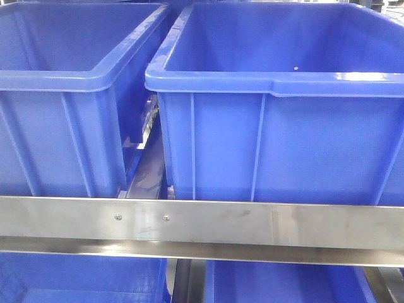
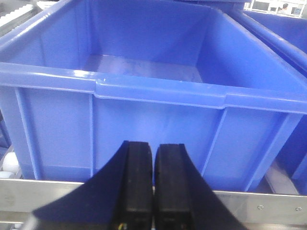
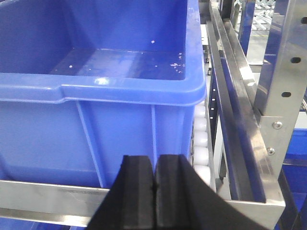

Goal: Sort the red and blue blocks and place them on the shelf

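Brushed-steel shelf (image 1: pixel 252 222) racking fills the front view, its flat front rail carrying two large blue bins side by side, left bin (image 1: pixel 63 82) and right bin (image 1: pixel 278 126), a narrow gap between them. Each wrist view faces one bin across the rail. Left gripper (image 2: pixel 153 187) and right gripper (image 3: pixel 155 191) both have their black fingers pressed together, holding nothing. White rollers (image 3: pixel 201 143) run beside the bin. No red or blue block shows in any view.
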You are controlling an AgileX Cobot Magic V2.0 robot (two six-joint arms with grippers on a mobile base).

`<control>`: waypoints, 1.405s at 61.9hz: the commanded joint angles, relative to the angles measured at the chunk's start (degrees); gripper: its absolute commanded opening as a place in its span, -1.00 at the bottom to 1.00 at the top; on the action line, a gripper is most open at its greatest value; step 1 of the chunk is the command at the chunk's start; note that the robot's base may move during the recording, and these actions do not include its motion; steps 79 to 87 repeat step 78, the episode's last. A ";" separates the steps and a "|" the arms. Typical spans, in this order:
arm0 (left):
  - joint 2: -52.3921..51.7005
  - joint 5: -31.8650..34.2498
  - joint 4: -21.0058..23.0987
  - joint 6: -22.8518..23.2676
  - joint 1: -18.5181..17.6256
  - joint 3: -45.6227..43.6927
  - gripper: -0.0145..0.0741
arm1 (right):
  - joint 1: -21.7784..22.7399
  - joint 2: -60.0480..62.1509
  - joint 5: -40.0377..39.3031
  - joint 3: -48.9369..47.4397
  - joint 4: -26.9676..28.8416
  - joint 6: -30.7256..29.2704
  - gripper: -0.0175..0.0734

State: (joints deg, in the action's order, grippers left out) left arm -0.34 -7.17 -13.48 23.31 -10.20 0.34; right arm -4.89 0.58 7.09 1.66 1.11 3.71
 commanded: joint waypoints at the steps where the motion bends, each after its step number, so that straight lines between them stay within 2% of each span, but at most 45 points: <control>1: -1.21 5.31 0.47 0.42 0.00 2.68 -0.39 | 0.45 1.22 -5.28 -1.30 0.18 -0.24 -0.51; 16: -1.21 5.46 0.88 -0.67 0.00 2.68 -0.39 | 0.45 1.22 -5.28 -1.30 0.18 -0.24 -0.51; 25: -1.21 5.60 4.36 -7.20 0.00 2.68 -0.39 | 0.45 1.22 -5.28 -1.30 0.18 -0.24 -0.51; 31: -1.21 6.60 4.85 -9.13 0.00 2.68 -0.39 | 0.45 1.22 -5.28 -1.30 0.18 -0.24 -0.51; 87: -1.21 7.62 5.40 -9.13 0.00 2.68 -0.39 | 0.45 1.22 -5.28 -1.30 0.18 -0.24 -0.51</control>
